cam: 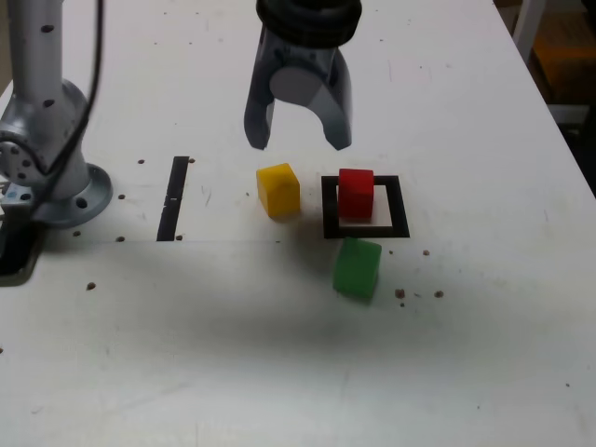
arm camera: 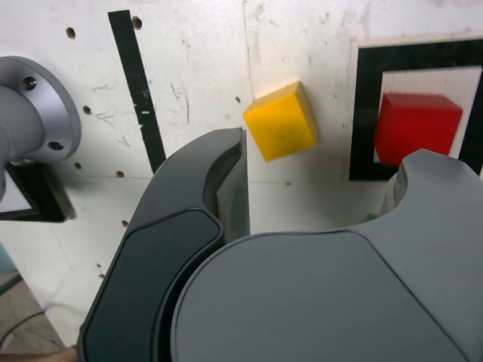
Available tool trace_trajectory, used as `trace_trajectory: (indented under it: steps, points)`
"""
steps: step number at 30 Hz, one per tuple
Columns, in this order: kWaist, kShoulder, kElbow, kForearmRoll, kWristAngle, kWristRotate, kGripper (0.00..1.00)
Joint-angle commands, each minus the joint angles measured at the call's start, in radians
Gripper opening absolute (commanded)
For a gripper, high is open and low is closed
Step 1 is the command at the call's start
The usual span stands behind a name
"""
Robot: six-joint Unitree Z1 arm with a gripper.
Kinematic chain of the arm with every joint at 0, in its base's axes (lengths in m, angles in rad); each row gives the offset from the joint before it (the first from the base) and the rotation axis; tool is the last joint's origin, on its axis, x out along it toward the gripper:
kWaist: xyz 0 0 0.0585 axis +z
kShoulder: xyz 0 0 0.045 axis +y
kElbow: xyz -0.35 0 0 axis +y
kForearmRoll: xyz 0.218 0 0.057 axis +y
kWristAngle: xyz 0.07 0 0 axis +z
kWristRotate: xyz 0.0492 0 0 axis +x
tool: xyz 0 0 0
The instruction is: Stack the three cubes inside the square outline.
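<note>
We see the gripper [cam: 298, 142] hanging above the white table [cam: 279, 372], its two dark jaws spread apart and pointing down, with nothing between them. It hovers on the far side of the cubes, clear of all three.

The red cube [cam: 356, 194] sits inside the square outline [cam: 365, 231], toward the outline's far left part in the exterior view, resting on the white interior; in that view its top overlaps the outline's far border. Nothing is stacked on it.

The yellow cube [cam: 278, 190] rests on the table just to the left of the outline in the exterior view, apart from it and slightly turned relative to the outline's sides. The green cube [cam: 358, 268] lies on the near side of the outline, just outside its near border, also on the bare table. The three cubes are all separate, none touching another.

In the wrist view we look past the open jaws at the yellow cube [arm camera: 281, 121] and the red cube [arm camera: 416, 128] within the outline [arm camera: 365, 113]; the green one is hidden behind the gripper body there.

Further to the exterior view's left, a thin black strip [cam: 173, 197] lies on the table, and beyond it stands the arm's grey base [cam: 51, 177].
</note>
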Motion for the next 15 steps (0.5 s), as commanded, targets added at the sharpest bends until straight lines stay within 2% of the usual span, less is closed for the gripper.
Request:
trace_trajectory:
  steps: [1, 8, 15]
  points:
    - [0.016, 0.011, 0.032, -0.028, -0.018, -0.003, 0.74]
    - [0.059, 0.029, 0.119, -0.104, -0.058, -0.006, 0.74]
    - [0.079, 0.033, 0.17, -0.135, -0.067, -0.005, 0.74]
